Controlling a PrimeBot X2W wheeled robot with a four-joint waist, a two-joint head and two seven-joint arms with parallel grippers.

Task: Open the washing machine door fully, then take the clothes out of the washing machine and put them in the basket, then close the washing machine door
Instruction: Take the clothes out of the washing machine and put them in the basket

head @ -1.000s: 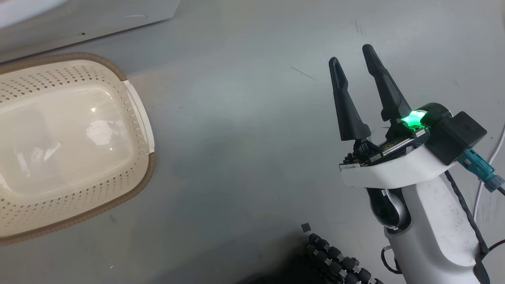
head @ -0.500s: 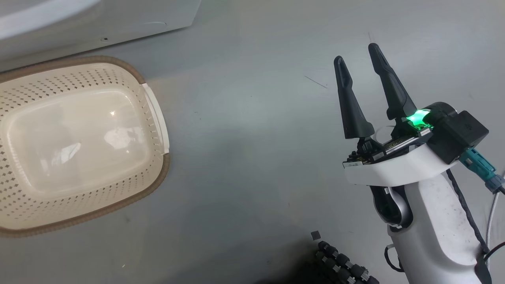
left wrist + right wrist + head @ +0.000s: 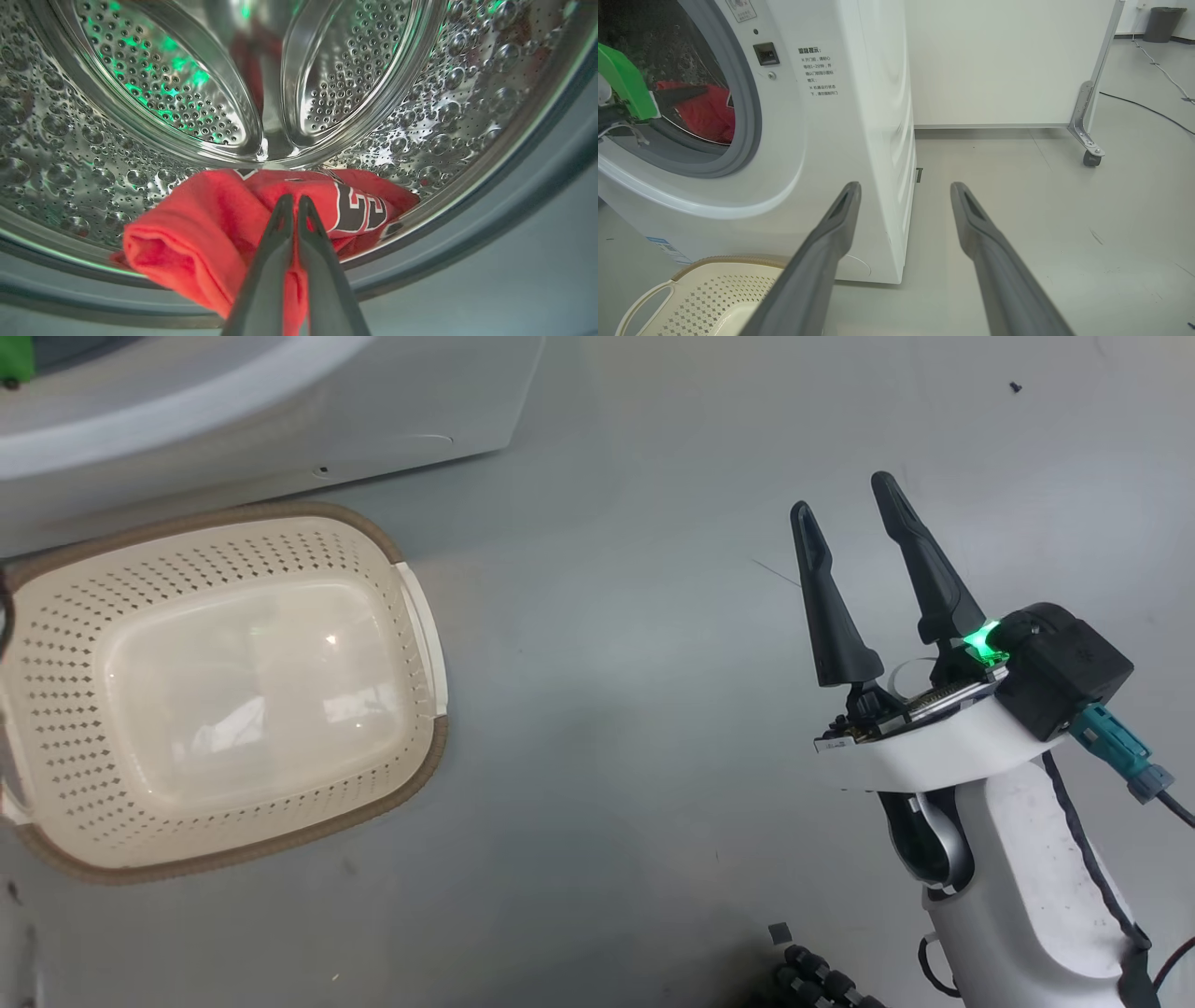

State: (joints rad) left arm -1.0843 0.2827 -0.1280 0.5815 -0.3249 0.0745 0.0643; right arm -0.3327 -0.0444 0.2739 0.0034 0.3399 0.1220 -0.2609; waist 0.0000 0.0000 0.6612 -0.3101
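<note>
Swung the head camera since a second ago: carried the basket [image 3: 215, 555] further into frame, toward the right gripper [image 3: 840, 495], and brought in more of the washing machine [image 3: 280, 411] at top left. No sign of the things themselves shifting.

Head view: shows the right gripper spread wide above grey floor [image 3: 607, 709], gripping nothing and touching nothing. Places the basket well to its left, cream and perforated, brown-rimmed, glossy bottom in plain sight, just before the washing machine's white front.

Left wrist view: finds the left gripper [image 3: 294, 199] inside the steel drum [image 3: 420, 116], fingers pressed almost together on the clothes [image 3: 201, 219], with red cloth showing in the slit between them. Shows the clothes bunched at the drum's lower lip, a folded edge left of the fingers, black white-edged numerals just right of the tips.

Right wrist view: repeats the wide spread, nothing between the fingers. Sets the washing machine's corner ahead and left, red clothes in its mouth far up left, the basket's rim low beside the left finger.
</note>
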